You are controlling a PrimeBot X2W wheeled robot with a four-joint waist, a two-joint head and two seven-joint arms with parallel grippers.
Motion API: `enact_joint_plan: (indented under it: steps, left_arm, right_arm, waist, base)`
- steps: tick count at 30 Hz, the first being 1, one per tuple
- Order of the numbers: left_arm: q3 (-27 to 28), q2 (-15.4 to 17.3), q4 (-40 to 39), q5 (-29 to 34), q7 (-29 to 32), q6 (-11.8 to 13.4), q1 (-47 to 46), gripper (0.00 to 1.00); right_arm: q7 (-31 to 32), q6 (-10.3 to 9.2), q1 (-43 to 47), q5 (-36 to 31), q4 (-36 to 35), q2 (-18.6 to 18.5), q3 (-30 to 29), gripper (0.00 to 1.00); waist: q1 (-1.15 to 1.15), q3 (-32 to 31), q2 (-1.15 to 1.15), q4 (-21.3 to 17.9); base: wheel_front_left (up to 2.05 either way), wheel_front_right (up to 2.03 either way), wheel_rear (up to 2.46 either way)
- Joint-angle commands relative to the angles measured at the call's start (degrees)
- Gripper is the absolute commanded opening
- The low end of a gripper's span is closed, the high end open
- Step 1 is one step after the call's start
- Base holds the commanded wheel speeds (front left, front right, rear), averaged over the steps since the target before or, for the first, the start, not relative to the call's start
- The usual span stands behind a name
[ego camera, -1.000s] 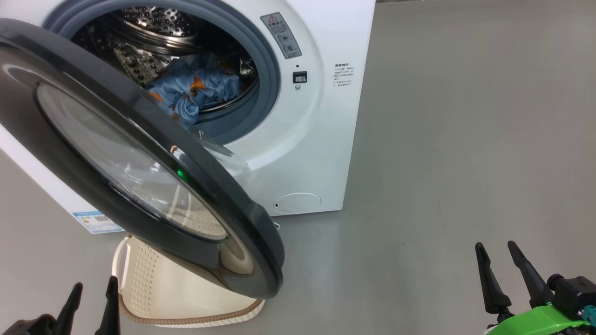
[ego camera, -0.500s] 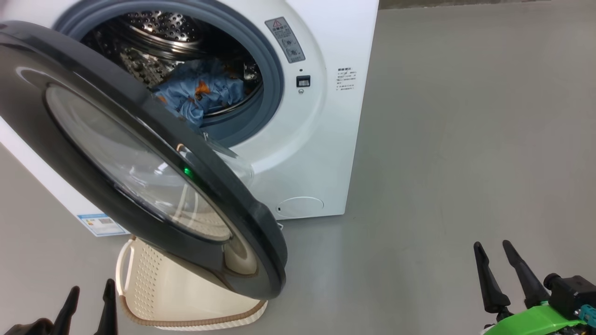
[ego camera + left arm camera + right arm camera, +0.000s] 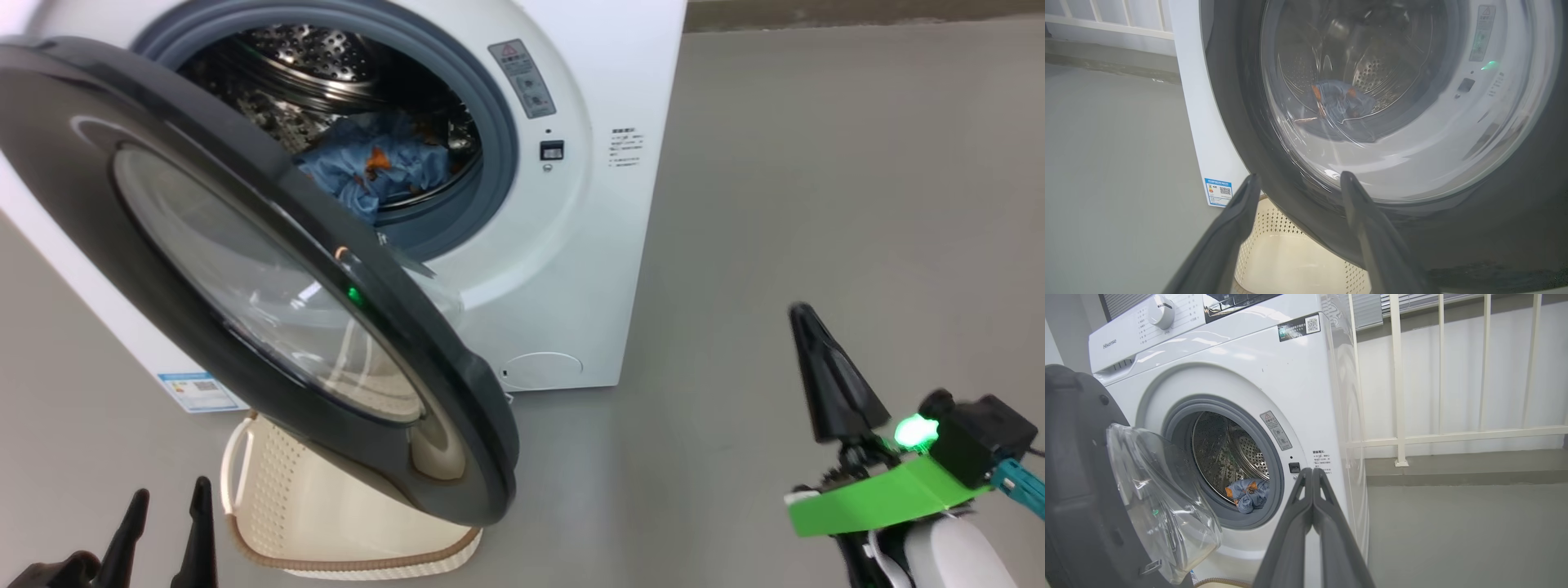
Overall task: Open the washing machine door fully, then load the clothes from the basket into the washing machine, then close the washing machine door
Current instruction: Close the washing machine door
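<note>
Clothes (image 3: 375, 167) in blue bear print lie in the drum of the washing machine (image 3: 588, 269), while the washing machine door (image 3: 269, 278) hangs wide open over the basket (image 3: 269, 482), whose visible part holds no cloth. Within the last second the right gripper (image 3: 808, 327) has pressed its fingers together on nothing and risen in the head view. The left gripper (image 3: 171, 490) waits low, fingers spread wide and empty. Loading looks finished; closing the door probably comes next.
</note>
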Motion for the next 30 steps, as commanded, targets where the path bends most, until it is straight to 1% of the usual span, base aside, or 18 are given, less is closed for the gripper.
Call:
enact_joint_plan:
  steps: [1,6,13,15,16,21,24,25,26,30]
  left_arm:
    - [2.1,1.1,-1.7,0.8,-0.5,-0.1,-1.1,1.0]
    - [2.3,0.4,-2.6,0.9,-0.5,-0.1,-0.8,1.0]
    - [2.0,-0.7,-3.4,0.9,-0.5,-0.1,-0.5,1.0]
    - [2.3,-1.1,-3.6,0.8,-0.5,-0.1,-0.5,1.0]
    - [2.2,-1.4,-3.8,0.8,-0.5,-0.1,-0.5,1.0]
    - [2.0,-2.2,-4.0,0.6,-0.5,-0.1,-0.6,1.0]
    - [1.9,-2.5,-3.9,0.5,-0.5,-0.1,-0.6,1.0]
    - [1.7,-2.6,-3.8,0.3,-0.5,-0.1,-0.8,1.0]
    - [1.7,-2.6,-3.8,0.3,-0.5,-0.1,-0.8,1.0]
    - [1.5,-2.8,-3.6,0.0,-0.5,-0.1,-1.4,1.0]
  right_arm:
    - [-0.3,0.09,-2.5,0.2,-3.0,0.1,2.4,0.0]
    - [-0.3,0.09,-4.9,1.5,-8.7,0.9,8.8,0.0]
    - [-0.3,0.09,-7.4,3.9,-10.7,2.4,19.5,0.0]
    - [-0.3,0.09,-7.9,4.9,-10.0,2.8,22.9,0.0]
    - [-0.3,0.09,-8.1,5.7,-8.6,3.0,26.4,0.0]
    - [-0.3,0.09,-8.3,7.9,-5.0,3.5,33.3,0.0]
    - [-0.3,0.09,-7.8,8.5,-2.6,3.6,35.5,0.0]
    - [-0.3,0.09,-7.3,8.7,-0.9,3.5,36.0,0.0]
    - [-0.3,0.09,-7.3,8.7,-0.9,3.5,36.0,0.0]
    - [-0.3,0.09,-6.9,8.2,3.1,2.9,36.8,0.0]
  waist:
    - [0.0,-0.3,0.0,0.8]
    - [0.0,-0.9,0.0,2.5]
    - [0.0,-1.1,0.0,5.2]
    - [0.0,-1.0,0.0,5.7]
    - [0.0,-0.9,0.0,6.5]
    - [0.0,-0.4,0.0,8.0]
    - [0.0,-0.1,0.0,8.8]
    - [0.0,0.2,0.0,9.4]
    - [0.0,0.2,0.0,9.4]
    - [0.0,1.2,0.0,10.1]
  base:
    - [0.0,0.0,0.0]
    - [0.0,0.0,0.0]
    - [0.0,0.0,0.0]
    - [0.0,0.0,0.0]
    - [0.0,0.0,0.0]
    - [0.0,0.0,0.0]
    - [0.0,0.0,0.0]
    - [0.0,0.0,0.0]
    - [0.0,0.0,0.0]
    - [0.0,0.0,0.0]
